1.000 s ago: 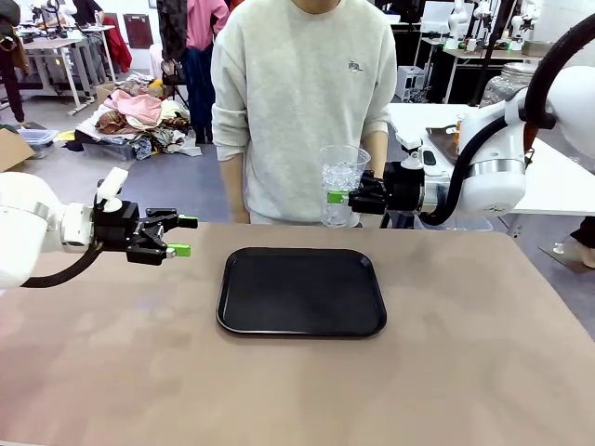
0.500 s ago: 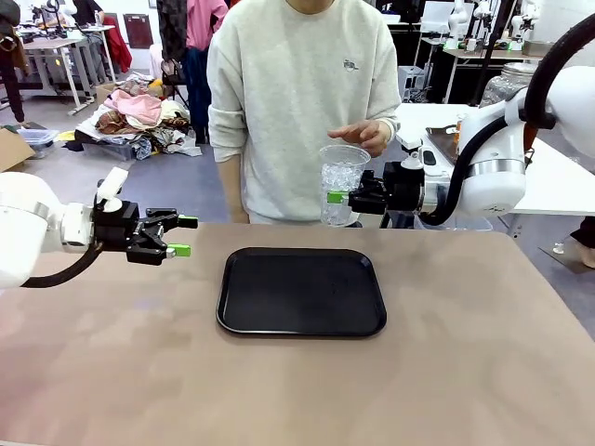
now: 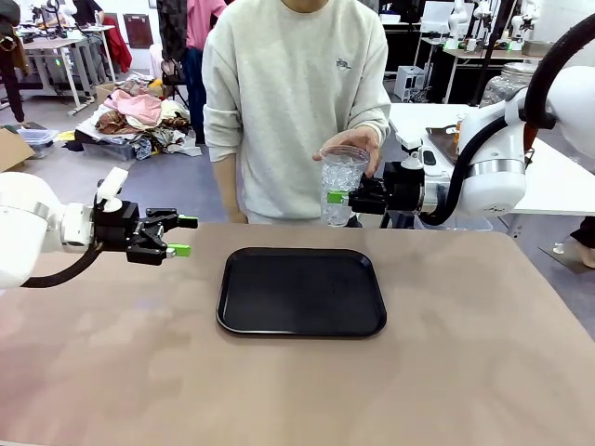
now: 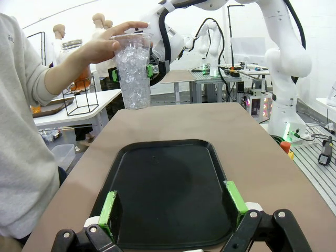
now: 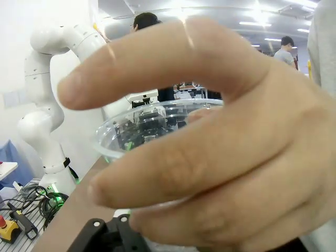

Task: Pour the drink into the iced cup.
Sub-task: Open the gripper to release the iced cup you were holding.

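Beyond the tan table (image 3: 483, 353) with its black tray (image 3: 301, 291), the right tool (image 3: 346, 197) is clenched on the iced cup (image 3: 342, 186), held upright off the far edge. The person's hand (image 3: 353, 142) now grips its rim, having come down since half a second ago. Best hold steady until the hand has it. The left tool (image 3: 180, 236) hangs released.

A person's hand (image 5: 220, 142), close to the right wrist camera and out of focus, covers most of the iced cup (image 5: 157, 126), leaving a stretch of clear rim at 9 o'clock. The right gripper's fingertips are hidden behind that hand. In the front view the person is cut off at 12 o'clock, and a glass jar (image 3: 507, 85) at 2 o'clock sits partly behind the right arm, its contents unreadable.
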You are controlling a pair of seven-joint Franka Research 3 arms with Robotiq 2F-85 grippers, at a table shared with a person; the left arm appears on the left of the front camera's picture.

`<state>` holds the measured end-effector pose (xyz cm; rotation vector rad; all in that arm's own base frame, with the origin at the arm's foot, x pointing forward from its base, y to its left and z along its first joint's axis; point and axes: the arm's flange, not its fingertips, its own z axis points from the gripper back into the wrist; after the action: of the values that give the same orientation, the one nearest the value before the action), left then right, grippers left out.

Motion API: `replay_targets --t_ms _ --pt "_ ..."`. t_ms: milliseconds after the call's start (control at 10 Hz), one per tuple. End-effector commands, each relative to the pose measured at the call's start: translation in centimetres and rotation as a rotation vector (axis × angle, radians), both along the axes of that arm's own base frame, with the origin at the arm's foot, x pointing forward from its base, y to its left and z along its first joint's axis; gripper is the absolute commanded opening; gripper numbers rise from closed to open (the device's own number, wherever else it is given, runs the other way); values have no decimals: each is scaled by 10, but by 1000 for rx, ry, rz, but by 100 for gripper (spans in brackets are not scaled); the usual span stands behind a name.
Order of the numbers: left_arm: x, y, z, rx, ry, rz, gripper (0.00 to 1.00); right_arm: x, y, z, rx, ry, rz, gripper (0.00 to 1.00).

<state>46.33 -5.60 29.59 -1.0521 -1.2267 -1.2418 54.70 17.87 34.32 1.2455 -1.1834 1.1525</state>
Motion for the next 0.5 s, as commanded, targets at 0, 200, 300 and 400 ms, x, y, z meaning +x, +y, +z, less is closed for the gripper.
replay_targets --t_ms 0,200,300,400 --pt "1 -2 2 1 6 10 100 -1 1 5 2 -15 0 68" --pt "1 -2 2 1 6 10 100 -1 1 5 2 -15 0 68" --pt "1 -2 2 1 6 10 100 -1 1 5 2 -15 0 68" --pt "1 -2 2 1 6 10 100 -1 1 5 2 -15 0 68"
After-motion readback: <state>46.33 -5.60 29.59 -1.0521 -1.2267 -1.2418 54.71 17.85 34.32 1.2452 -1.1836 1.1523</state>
